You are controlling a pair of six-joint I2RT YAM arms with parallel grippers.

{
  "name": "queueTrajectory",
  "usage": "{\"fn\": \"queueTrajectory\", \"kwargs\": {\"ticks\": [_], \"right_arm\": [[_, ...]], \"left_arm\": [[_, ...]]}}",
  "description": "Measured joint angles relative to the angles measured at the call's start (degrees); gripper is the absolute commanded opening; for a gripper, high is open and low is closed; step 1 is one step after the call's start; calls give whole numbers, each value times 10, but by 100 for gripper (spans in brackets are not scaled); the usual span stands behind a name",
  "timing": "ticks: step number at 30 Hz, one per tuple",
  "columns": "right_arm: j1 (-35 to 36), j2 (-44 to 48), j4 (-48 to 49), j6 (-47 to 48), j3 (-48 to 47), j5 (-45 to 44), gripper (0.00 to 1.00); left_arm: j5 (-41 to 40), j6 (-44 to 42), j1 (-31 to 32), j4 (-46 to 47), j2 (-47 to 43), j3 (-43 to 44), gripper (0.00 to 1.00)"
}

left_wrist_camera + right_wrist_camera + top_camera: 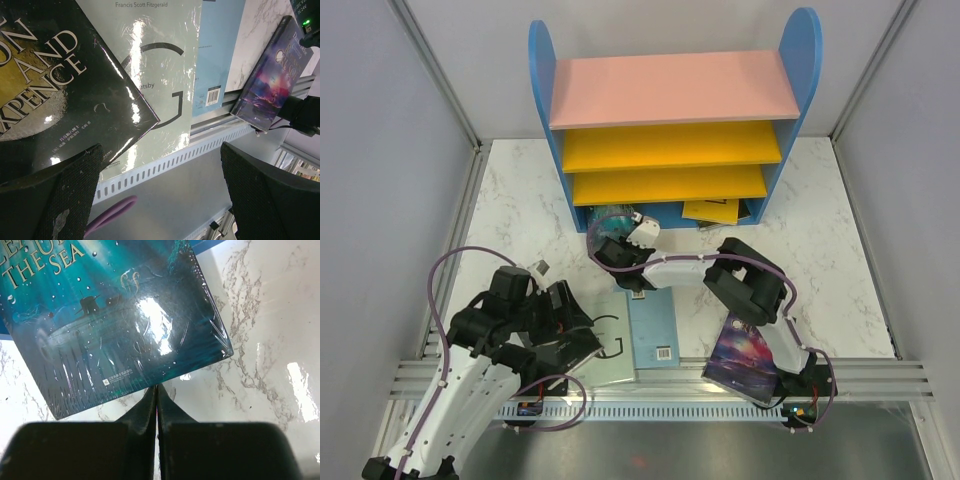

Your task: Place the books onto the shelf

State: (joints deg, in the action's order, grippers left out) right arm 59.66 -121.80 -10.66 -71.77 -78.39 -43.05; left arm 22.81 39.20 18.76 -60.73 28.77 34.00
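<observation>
A white marbled surface (820, 250) carries the blue-sided shelf (542, 80) at the back. At the left, the left tool (161, 146) hangs released, fingers wide, over a black book (60, 90) that overlaps a pale grey book (165, 65). A light blue book (220, 45) lies just beside. The right tool (157, 387) is clenched on nothing, its tips at the edge of a teal book (110, 315) at the shelf's foot. A yellow book (712, 210) sits in the bottom compartment. Rightmost, a galaxy book (745, 355) lies by the right arm's base.

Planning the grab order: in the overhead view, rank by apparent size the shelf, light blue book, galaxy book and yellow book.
1. shelf
2. light blue book and galaxy book: about alike, too close to rank
3. yellow book: mostly hidden under the shelf boards
</observation>
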Motion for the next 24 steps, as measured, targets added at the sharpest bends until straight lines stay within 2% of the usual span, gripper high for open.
{"fn": "queueTrajectory", "kwargs": {"ticks": [12, 24], "right_arm": [[-6, -54, -19, 10, -80, -28, 0], [-11, -102, -47, 60, -159, -69, 0]], "left_arm": [[0, 0, 0, 0, 0, 0, 99], [0, 0, 0, 9, 0, 0, 99]]}}
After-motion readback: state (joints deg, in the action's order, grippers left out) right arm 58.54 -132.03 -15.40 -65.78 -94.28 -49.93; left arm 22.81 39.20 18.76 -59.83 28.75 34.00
